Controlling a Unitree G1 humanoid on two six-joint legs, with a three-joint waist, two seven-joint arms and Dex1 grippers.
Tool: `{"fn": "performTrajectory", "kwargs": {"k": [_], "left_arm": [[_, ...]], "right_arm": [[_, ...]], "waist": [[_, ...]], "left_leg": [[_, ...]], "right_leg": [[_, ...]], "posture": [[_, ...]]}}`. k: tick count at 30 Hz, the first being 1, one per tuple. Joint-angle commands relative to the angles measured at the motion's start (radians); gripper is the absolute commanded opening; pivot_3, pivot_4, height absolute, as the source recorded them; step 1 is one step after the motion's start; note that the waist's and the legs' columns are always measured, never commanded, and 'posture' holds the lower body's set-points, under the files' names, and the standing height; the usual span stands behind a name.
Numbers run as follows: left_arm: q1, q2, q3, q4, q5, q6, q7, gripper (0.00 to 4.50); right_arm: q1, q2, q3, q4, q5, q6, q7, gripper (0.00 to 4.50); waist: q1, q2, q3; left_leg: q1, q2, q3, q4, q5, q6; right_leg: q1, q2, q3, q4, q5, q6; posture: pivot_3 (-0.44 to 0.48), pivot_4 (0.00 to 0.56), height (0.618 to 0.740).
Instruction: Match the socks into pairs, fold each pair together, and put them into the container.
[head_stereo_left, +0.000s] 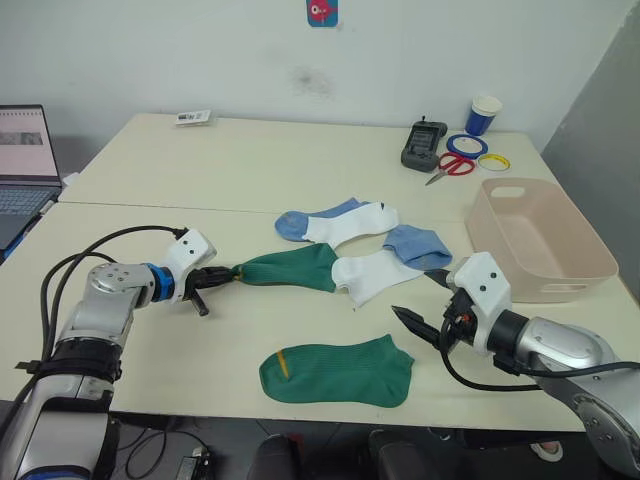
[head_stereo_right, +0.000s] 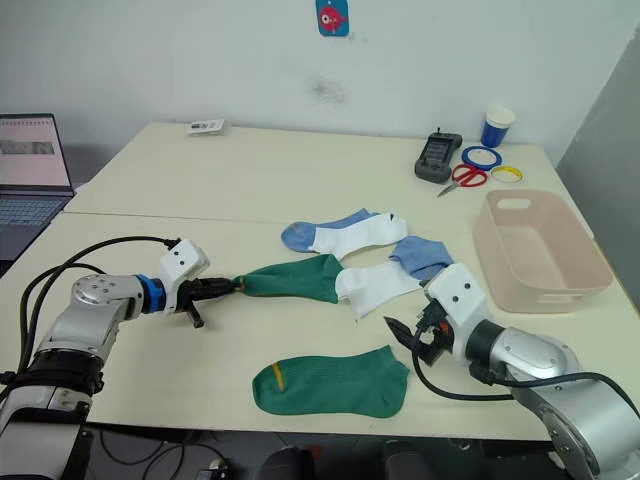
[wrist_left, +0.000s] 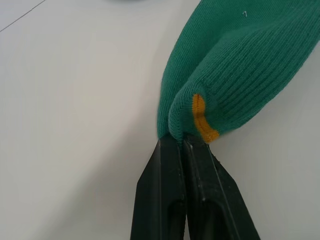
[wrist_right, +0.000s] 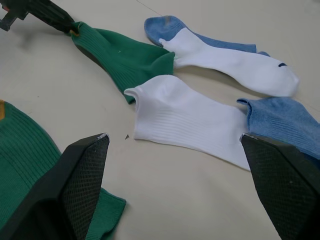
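Observation:
My left gripper (head_stereo_left: 232, 272) is shut on the toe of a dark green sock (head_stereo_left: 290, 268); its yellow mark (wrist_left: 200, 117) shows right at the fingertips. This sock's far end touches a white sock with a light-blue toe (head_stereo_left: 385, 270). A second white-and-blue sock (head_stereo_left: 340, 222) lies just behind. The other green sock (head_stereo_left: 338, 372) lies flat near the table's front edge. My right gripper (head_stereo_left: 420, 298) stands open, low over the table between the flat green sock and the nearer white sock (wrist_right: 185, 115), with nothing in it. The pink container (head_stereo_left: 540, 238) stands at the right.
At the back right are a blue-and-white cup (head_stereo_left: 484, 114), tape rolls (head_stereo_left: 466, 146), red scissors (head_stereo_left: 452, 166) and a black device (head_stereo_left: 423, 145). A laptop (head_stereo_left: 25, 160) stands at the far left. A small card (head_stereo_left: 193, 117) lies at the back left.

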Motion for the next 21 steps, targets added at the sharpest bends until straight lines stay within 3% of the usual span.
{"fn": "performTrajectory", "kwargs": {"k": [1, 10, 17, 20, 21], "left_arm": [[0.016, 0.04, 0.01, 0.09, 0.043, -0.039, 0.004, 0.04], [0.009, 0.097, 0.011, 0.258, 0.062, -0.174, -0.034, 0.04], [0.106, 0.129, 0.057, 0.17, -0.002, -0.211, -0.148, 0.04], [0.14, 0.137, 0.08, 0.081, -0.06, -0.086, -0.225, 0.04], [0.148, 0.145, 0.081, 0.063, -0.054, -0.074, -0.223, 0.24]], "right_arm": [[-0.016, -0.011, 0.008, -0.009, -0.006, -0.031, 0.009, 4.5], [-0.014, -0.015, 0.021, -0.006, -0.012, -0.049, 0.012, 4.5], [-0.024, 0.0, 0.035, -0.001, -0.011, -0.061, 0.013, 4.5], [-0.032, 0.007, 0.047, 0.008, -0.014, -0.068, 0.011, 4.5], [-0.033, 0.008, 0.049, 0.01, -0.015, -0.07, 0.011, 4.5]], "waist": [[-0.002, 0.0, 0.0], [-0.017, 0.0, 0.0], [-0.032, 0.001, -0.001], [-0.029, 0.001, -0.001], [-0.027, 0.001, -0.001]], "left_leg": [[0.001, 0.0, 0.0, 0.0, 0.0, 0.0], [0.004, 0.001, 0.003, -0.001, 0.0, 0.0], [0.006, 0.002, 0.006, -0.003, 0.0, 0.0], [0.006, 0.002, 0.006, -0.003, 0.0, 0.0], [0.006, 0.001, 0.006, -0.003, 0.0, 0.0]], "right_leg": [[0.0, 0.0, 0.0, 0.0, 0.0, 0.0], [0.001, 0.001, 0.002, 0.001, 0.0, 0.0], [0.001, 0.001, 0.005, 0.001, 0.0, 0.0], [0.001, 0.0, 0.005, 0.001, 0.0, 0.0], [0.001, 0.0, 0.005, 0.001, 0.0, 0.0]], "posture": [[0.0, 0.15, 0.725], [0.0, 0.15, 0.725], [0.0, 0.15, 0.725], [0.0, 0.15, 0.725], [0.0, 0.15, 0.725]]}}
